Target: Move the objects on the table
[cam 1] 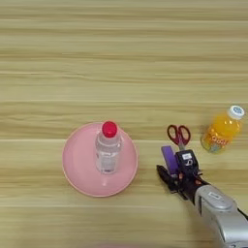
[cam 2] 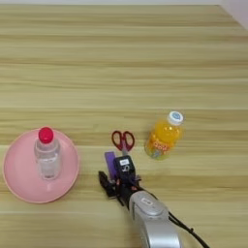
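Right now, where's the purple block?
The purple block lies on the table right of centre, just below-left of the scissors, between the pincer's fingers. The pink plate sits to its left, the juice bottle to its right.

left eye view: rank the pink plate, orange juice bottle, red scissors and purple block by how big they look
1. pink plate
2. orange juice bottle
3. red scissors and purple block: unsure, since the hand covers part of each.
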You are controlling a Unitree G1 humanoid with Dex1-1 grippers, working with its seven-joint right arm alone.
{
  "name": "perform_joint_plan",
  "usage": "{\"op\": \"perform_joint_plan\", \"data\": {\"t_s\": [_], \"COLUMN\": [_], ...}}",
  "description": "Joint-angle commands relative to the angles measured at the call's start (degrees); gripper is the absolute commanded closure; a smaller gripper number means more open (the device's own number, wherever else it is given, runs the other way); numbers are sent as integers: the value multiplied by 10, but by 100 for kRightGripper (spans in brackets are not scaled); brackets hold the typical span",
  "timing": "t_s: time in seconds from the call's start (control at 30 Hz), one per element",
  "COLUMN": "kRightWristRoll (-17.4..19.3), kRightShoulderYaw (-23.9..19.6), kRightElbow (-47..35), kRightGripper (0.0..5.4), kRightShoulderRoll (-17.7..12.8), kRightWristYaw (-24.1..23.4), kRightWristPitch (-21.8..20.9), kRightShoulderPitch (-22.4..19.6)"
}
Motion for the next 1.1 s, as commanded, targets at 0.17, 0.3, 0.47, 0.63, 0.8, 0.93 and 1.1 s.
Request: {"op": "perform_joint_plan", "data": {"t_s": [0.17, 0.3, 0.47, 0.63, 0.8, 0.93, 1.1], "kRightWristRoll": [5, 5, 6, 5, 5, 4, 5], "kRightShoulderYaw": [-6, -6, -7, -7, -8, -9, -10], "kRightElbow": [-16, -16, -17, -18, -19, -24, -36], "kRightGripper": [309, 342, 396, 398, 398, 398, 398], "kRightShoulderRoll": [-6, -7, -8, -8, -8, -8, -6], "kRightWristYaw": [-5, -5, -4, -4, -4, -7, -7], "kRightWristPitch": [-4, -4, -4, -4, -5, -11, -20], "kRightShoulderPitch": [-20, -20, -20, -20, -19, -19, -16]}}
